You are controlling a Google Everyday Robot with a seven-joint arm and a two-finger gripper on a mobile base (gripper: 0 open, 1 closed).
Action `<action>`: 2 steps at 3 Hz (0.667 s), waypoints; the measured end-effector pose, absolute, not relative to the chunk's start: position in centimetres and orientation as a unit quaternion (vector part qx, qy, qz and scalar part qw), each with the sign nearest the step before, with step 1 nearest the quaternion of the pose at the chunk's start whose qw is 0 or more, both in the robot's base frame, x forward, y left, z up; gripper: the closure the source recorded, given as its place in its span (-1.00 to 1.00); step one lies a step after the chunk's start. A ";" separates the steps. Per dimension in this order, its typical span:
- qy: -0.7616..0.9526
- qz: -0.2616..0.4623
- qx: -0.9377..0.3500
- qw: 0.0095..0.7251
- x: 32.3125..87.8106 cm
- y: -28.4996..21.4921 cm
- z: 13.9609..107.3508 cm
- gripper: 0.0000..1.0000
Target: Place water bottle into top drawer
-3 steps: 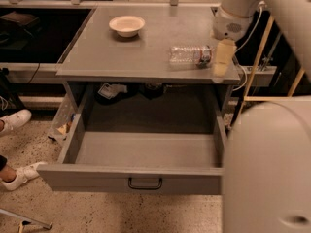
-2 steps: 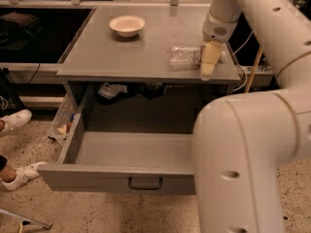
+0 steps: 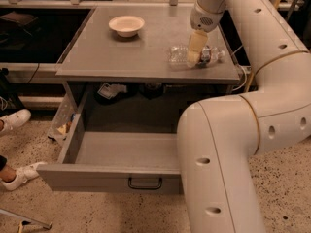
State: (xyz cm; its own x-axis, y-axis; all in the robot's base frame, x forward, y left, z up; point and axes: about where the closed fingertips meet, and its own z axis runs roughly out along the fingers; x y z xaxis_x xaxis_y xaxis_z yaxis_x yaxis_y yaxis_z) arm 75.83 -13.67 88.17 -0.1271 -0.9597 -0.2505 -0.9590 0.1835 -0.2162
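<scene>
The water bottle (image 3: 178, 55) lies on its side on the grey table top (image 3: 121, 52), near the front right corner, cap pointing right. My gripper (image 3: 194, 56) points down from the arm's wrist and is right over the middle of the bottle, hiding part of it. The top drawer (image 3: 97, 177) is pulled out below the table, open and empty inside, with its black handle (image 3: 145, 183) at the front. My arm's elbow covers the drawer's right part.
A white bowl (image 3: 126, 24) stands at the back left of the table top. My large white arm (image 3: 228, 144) fills the right foreground. A person's white shoes (image 3: 13, 119) are on the floor at the left. Clutter lies under the table behind the drawer.
My gripper has moved left from the bottle's right end to over its middle. The arm's elbow has swung left into the foreground, over the drawer's right side.
</scene>
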 end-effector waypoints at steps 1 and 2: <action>0.751 -0.001 -0.639 0.168 75.8 -13.7 88.2 -1.00; 0.765 0.014 -0.620 0.173 76.3 -15.1 86.2 -1.00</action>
